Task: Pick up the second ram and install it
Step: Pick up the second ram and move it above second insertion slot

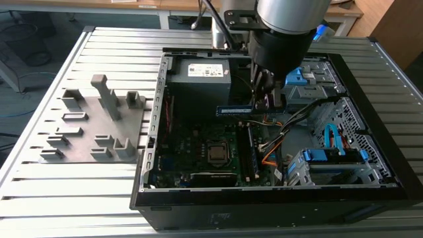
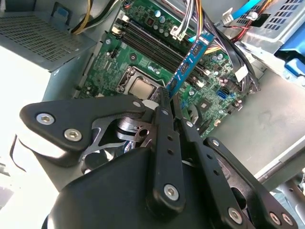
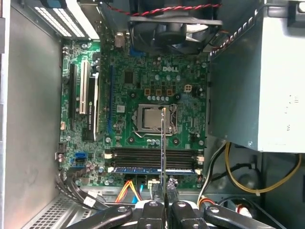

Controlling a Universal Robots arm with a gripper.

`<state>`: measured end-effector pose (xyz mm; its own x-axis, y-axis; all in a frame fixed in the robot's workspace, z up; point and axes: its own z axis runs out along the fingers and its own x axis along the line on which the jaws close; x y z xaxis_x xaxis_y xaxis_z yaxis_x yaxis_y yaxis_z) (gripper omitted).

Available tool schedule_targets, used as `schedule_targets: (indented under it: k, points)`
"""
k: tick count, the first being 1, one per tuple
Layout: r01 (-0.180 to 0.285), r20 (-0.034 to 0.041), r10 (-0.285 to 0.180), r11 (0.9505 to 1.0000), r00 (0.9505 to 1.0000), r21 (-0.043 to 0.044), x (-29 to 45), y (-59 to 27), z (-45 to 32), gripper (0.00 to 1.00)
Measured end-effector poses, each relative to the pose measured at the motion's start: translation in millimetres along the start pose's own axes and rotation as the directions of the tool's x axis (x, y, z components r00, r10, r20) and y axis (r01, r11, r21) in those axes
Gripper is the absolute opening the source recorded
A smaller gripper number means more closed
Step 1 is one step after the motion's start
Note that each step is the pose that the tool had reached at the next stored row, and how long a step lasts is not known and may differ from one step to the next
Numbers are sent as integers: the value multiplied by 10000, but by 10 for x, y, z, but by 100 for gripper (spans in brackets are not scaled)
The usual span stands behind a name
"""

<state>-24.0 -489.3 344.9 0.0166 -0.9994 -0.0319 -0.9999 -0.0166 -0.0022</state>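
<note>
Second ram [image 2: 190,59] is pinched at one end between the fingers of the gripper [image 2: 167,95], which are pressed together on its flat faces. In the exterior view we see it [image 1: 233,110] held clear above the motherboard [image 1: 198,144] inside the open computer case [image 1: 264,198]. It reaches level from the gripper [image 1: 259,105] toward the exterior view's left, in front of the power supply [image 1: 201,82].

In the first wrist view we meet it edge-on as a thin dark line [image 3: 164,143] running out from the gripper [image 3: 165,198]. There it crosses in front of the memory slots [image 3: 152,153] and ends over the silver processor [image 3: 153,118]. It sits in no slot. One slot nearest the gripper already carries a blue-labelled module [image 3: 143,169].

In that same view a round fan [image 3: 171,28] sits past the processor and the grey power supply [image 3: 257,86] stands to one side.

Outside the case, on the slatted metal table [image 1: 53,198], we see the grey holder block [image 1: 99,124] with its upright posts, toward the exterior view's left.
</note>
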Motion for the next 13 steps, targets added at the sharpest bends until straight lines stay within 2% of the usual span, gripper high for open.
schedule_targets:
  k: [13]
  points:
    - [0,-1,0,10000,10000,0,32,1,232,14]
